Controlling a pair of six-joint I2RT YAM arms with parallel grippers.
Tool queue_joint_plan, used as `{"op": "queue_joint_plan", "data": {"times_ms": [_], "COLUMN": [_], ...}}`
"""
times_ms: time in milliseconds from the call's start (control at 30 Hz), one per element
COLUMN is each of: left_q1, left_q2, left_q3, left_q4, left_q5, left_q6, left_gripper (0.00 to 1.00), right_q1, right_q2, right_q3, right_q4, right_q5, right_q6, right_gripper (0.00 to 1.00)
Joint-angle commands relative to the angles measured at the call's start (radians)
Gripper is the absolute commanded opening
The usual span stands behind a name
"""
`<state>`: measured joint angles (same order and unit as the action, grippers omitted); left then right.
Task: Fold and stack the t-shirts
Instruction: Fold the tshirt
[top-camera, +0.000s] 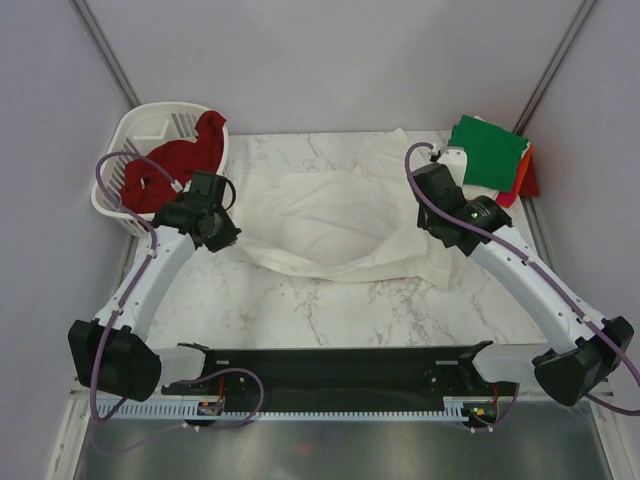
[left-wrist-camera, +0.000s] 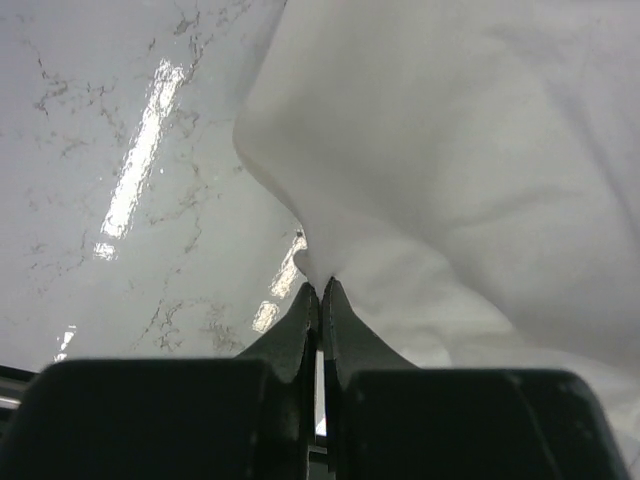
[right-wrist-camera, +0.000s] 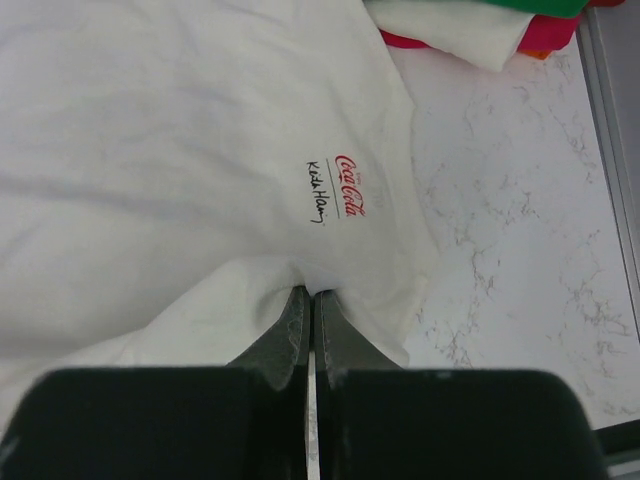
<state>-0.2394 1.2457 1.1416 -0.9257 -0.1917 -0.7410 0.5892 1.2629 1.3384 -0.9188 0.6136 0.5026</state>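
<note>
A white t-shirt (top-camera: 330, 215) with a small red Coca-Cola print (right-wrist-camera: 350, 192) lies spread and rumpled across the marble table. My left gripper (left-wrist-camera: 320, 288) is shut on a pinch of its cloth (left-wrist-camera: 450, 170) at the shirt's left edge. My right gripper (right-wrist-camera: 308, 294) is shut on its cloth just below the print, at the shirt's right side. A dark red t-shirt (top-camera: 180, 160) hangs out of the white basket (top-camera: 140, 125) at the back left. At the back right sits a folded stack (top-camera: 490, 155) with a green t-shirt on top and orange and red edges beneath.
The stack's white, pink-red and orange edges (right-wrist-camera: 480, 30) show at the top of the right wrist view. A metal rail (right-wrist-camera: 610, 150) borders the table on the right. Bare marble (top-camera: 330, 310) lies between the shirt and the arm bases.
</note>
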Motion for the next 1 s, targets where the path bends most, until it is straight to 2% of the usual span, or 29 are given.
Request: {"op": "queue_joint_plan", "data": {"times_ms": [0, 333, 533, 767, 967], "left_q1": [0.017, 0.057, 0.121, 0.144, 0.144], "left_q2": [0.061, 0.287, 0.392, 0.509, 0.599], "left_q3": [0.073, 0.168, 0.191, 0.237, 0.282], "left_q4": [0.036, 0.050, 0.050, 0.050, 0.053], "left_q5": [-0.028, -0.035, -0.046, -0.011, 0.017], "left_q6": [0.071, 0.118, 0.143, 0.163, 0.173], "left_gripper": [0.02, 0.02, 0.02, 0.02, 0.02], "right_q1": [-0.068, -0.184, -0.264, -0.301, -0.304], "right_q2": [0.032, 0.265, 0.467, 0.641, 0.736], "right_q3": [0.013, 0.103, 0.237, 0.413, 0.488], "right_q4": [0.083, 0.170, 0.199, 0.196, 0.179], "right_q5": [-0.057, -0.089, -0.091, -0.143, -0.181], "right_q6": [-0.067, -0.117, -0.159, -0.226, -0.243], "right_gripper": [0.00, 0.00, 0.00, 0.00, 0.01]}}
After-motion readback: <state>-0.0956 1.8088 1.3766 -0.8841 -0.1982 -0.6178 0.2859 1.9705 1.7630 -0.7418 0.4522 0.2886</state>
